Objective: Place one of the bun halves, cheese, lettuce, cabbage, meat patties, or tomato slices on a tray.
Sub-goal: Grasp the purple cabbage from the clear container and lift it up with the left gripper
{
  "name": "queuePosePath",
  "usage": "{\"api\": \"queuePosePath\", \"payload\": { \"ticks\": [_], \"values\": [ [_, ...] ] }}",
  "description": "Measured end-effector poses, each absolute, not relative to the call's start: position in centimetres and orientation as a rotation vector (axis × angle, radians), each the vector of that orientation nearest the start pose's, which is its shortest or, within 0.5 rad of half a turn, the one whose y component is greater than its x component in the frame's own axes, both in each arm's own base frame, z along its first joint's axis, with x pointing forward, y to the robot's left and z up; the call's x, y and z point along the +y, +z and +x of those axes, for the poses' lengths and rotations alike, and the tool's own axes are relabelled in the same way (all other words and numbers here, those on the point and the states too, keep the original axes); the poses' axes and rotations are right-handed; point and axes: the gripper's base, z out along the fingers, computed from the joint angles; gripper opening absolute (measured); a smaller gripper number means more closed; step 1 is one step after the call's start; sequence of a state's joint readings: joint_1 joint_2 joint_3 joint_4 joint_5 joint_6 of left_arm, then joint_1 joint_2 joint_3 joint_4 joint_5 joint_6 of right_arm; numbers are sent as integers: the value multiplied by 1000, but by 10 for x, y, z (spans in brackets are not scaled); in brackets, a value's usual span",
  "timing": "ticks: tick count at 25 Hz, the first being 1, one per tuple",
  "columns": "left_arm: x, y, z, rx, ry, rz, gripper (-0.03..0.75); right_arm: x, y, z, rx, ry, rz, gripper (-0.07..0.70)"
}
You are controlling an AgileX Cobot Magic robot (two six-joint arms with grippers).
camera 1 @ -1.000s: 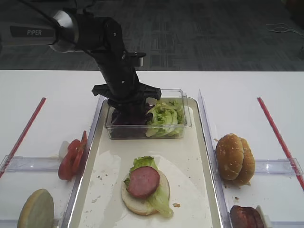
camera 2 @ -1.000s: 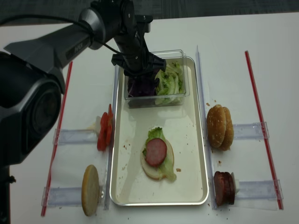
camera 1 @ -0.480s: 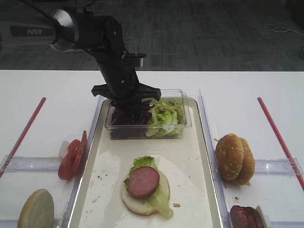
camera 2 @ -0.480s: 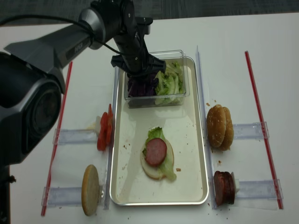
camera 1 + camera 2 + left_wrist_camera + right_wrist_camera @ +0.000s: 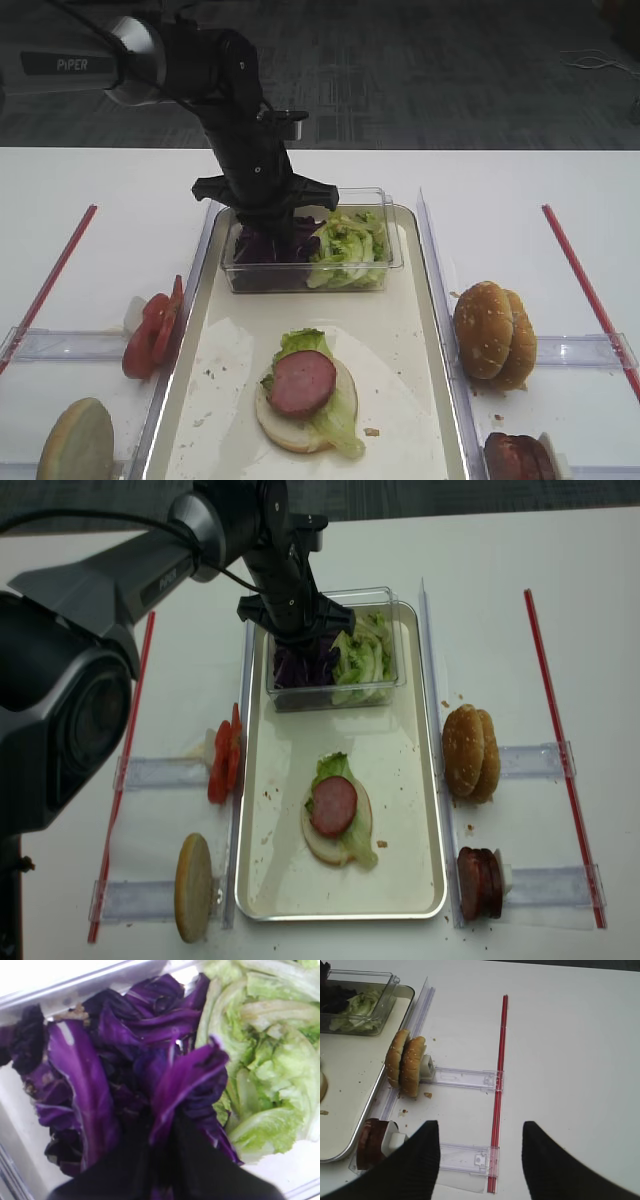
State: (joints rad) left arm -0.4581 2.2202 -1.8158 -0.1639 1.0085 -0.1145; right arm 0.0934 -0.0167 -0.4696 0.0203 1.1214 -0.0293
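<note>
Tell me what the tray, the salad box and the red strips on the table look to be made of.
Tray: likely metal with a cream, matte floor; its rim gleams silver.
Salad box: clear, glossy plastic; the cabbage and lettuce show through its walls.
Red strips: thin, straight and uniform in colour, perhaps plastic or tape; the views do not settle which.

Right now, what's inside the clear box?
The box holds purple cabbage on one side and green lettuce on the other. The left tool pinches a cabbage leaf. The box's floor is partly covered.
</note>
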Motion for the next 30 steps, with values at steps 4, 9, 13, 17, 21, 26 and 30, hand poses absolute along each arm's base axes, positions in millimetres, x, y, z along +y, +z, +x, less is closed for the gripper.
{"api": "queuePosePath", "payload": {
  "ticks": [4, 9, 13, 17, 21, 26, 30],
  "values": [
    [-219, 180, 415, 2907, -309, 422, 64, 1, 264, -7, 2115, 63, -131, 387],
    [-218, 181, 414, 2912, -307, 428, 60, 1, 264, -7, 2115, 63, -131, 387],
    [-219, 185, 415, 2918, -307, 434, 57, 1, 264, -7, 2115, 63, -131, 387],
    [-221, 199, 417, 2907, -315, 444, 57, 1, 264, -7, 2115, 64, -129, 387],
    [-221, 213, 419, 2899, -314, 456, 55, 1, 264, -7, 2115, 64, -129, 387],
    [-218, 226, 421, 2899, -247, 488, 53, 1, 264, -7, 2115, 64, -129, 387],
    [-217, 234, 423, 2878, -229, 494, 53, 1, 264, -7, 2115, 64, -129, 387]
  ]
}}
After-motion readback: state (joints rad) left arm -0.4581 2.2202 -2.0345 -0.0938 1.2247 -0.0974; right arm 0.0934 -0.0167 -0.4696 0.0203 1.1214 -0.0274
